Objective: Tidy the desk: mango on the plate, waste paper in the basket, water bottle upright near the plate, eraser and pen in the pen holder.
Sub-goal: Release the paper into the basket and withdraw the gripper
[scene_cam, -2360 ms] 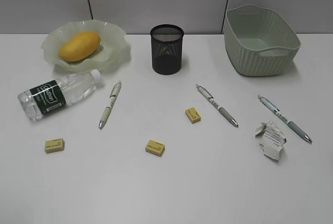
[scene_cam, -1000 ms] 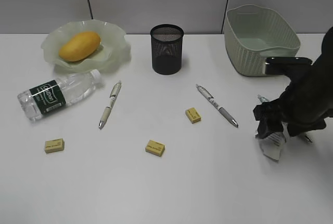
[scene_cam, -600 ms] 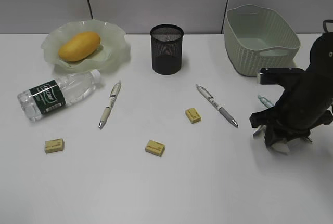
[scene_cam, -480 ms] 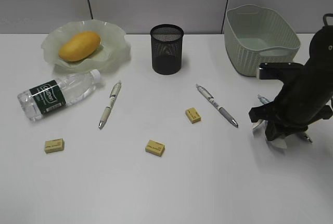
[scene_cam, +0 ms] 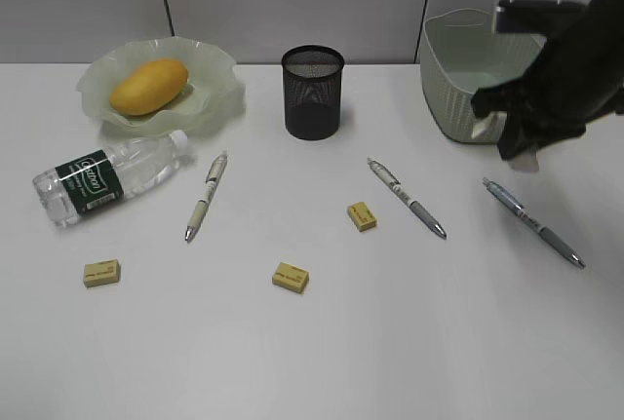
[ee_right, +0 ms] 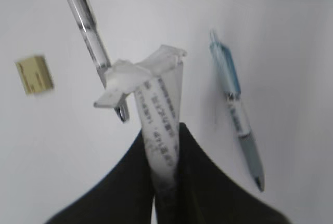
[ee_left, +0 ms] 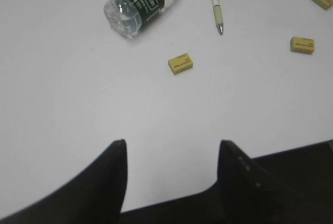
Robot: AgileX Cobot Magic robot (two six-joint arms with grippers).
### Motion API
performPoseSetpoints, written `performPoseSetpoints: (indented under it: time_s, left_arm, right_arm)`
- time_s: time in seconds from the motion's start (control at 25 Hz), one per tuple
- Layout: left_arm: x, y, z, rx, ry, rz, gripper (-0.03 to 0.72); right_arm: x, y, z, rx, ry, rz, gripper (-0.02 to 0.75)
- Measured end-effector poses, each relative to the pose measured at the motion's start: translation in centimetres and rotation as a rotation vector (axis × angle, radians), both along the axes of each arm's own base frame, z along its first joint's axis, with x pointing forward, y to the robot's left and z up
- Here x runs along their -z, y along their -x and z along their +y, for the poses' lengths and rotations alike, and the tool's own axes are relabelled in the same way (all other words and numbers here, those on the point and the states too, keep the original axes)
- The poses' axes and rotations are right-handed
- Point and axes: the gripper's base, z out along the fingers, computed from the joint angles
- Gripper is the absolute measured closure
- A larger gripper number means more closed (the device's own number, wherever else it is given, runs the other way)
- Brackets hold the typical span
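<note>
The waste paper (ee_right: 156,104) is pinched in the right end effector (ee_right: 164,164), raised beside the basket (scene_cam: 468,79) (not yet inside). The mango (scene_cam: 148,86) sits on the plate (scene_cam: 210,108). The water bottle (scene_cam: 102,176) lies flat on the tabletop (scene_cam: 322,352); pens and erasers remain out. The left end effector (ee_left: 171,154) hangs spread, empty.

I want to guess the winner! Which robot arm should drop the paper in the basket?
Right. Its fingers already pinch the waste paper, raised beside the basket. The left gripper is open and empty, back by the table's front edge.
</note>
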Motion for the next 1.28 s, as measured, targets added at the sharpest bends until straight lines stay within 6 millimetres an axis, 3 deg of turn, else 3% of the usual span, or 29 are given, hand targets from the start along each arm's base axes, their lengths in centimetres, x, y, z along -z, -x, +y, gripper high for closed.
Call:
performPoseSetpoints:
  time_s: [0.32, 0.4, 0.52, 0.76, 1.04, 1.16, 1.2, 1.28]
  left_arm:
    - [0.0, 0.0, 0.0, 0.0, 0.0, 0.0, 0.264]
    - [0.0, 0.0, 0.0, 0.0, 0.0, 0.0, 0.266]
    - [0.0, 0.0, 0.0, 0.0, 0.0, 0.0, 0.27]
    - [0.0, 0.0, 0.0, 0.0, 0.0, 0.0, 0.27]
    - [0.0, 0.0, 0.0, 0.0, 0.0, 0.0, 0.27]
    - [0.0, 0.0, 0.0, 0.0, 0.0, 0.0, 0.27]
    - [0.0, 0.0, 0.0, 0.0, 0.0, 0.0, 0.27]
    - [0.0, 0.0, 0.0, 0.0, 0.0, 0.0, 0.27]
  right_arm:
    - [-9.1, -4.5, 0.4, 0.002, 0.009, -0.343, 0.651]
    - [-10.4, -5.6, 0.2, 0.014, 0.037, -0.411, 0.651]
    - [-10.7, -7.4, -0.4, 0.034, 0.062, -0.45, 0.649]
    - [-7.3, -11.6, -1.8, 0.075, 0.077, -0.465, 0.646]
    - [0.5, -14.8, -2.4, 0.091, 0.076, -0.394, 0.603]
    - [3.2, -15.3, -2.2, 0.099, 0.063, -0.346, 0.439]
    - [3.6, -15.3, -2.2, 0.101, 0.061, -0.338, 0.316]
    - [3.8, -15.3, -2.2, 0.102, 0.059, -0.336, 0.162]
